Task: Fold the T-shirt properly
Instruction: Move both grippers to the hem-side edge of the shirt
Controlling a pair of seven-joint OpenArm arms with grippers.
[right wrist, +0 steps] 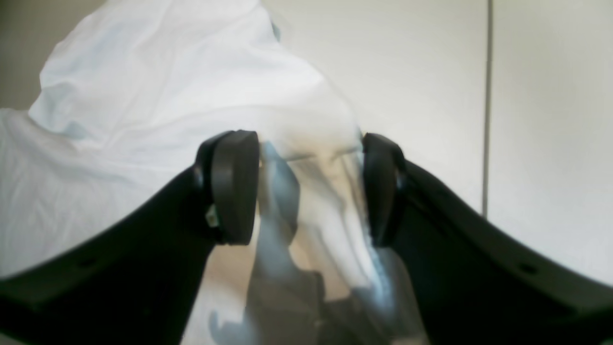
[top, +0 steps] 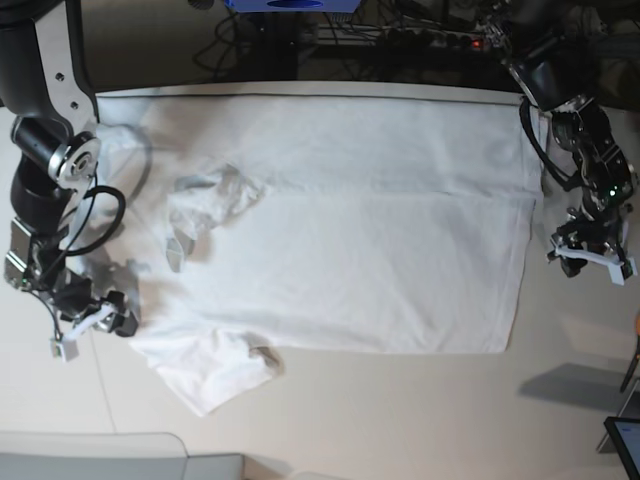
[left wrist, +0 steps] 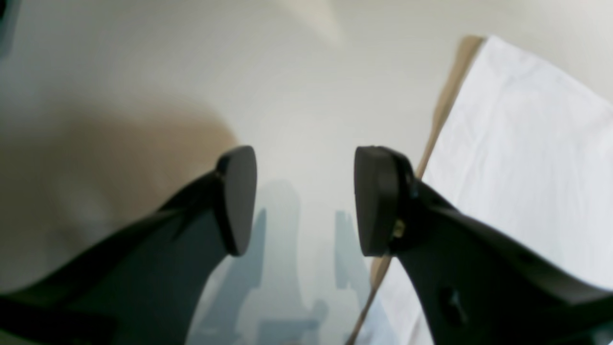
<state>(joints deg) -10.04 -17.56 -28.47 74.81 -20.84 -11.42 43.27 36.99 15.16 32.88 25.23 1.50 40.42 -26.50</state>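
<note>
The white T-shirt (top: 360, 240) lies spread flat on the pale table, its hem toward the right and its sleeves toward the left. One sleeve (top: 210, 205) is bunched on the body. The other sleeve (top: 215, 375) lies at the lower left. My right gripper (top: 115, 320) (right wrist: 309, 189) is open, low at the shirt's left edge, with a fold of the T-shirt (right wrist: 330, 201) between its fingers. My left gripper (top: 583, 262) (left wrist: 305, 201) is open and empty over bare table, just right of the hem of the T-shirt (left wrist: 527, 143).
Cables and dark equipment (top: 400, 40) run along the table's far edge. A seam in the tabletop (right wrist: 487, 96) runs beside my right gripper. A grey panel (top: 100, 458) lies at the front left. A dark device corner (top: 625, 440) sits at the front right.
</note>
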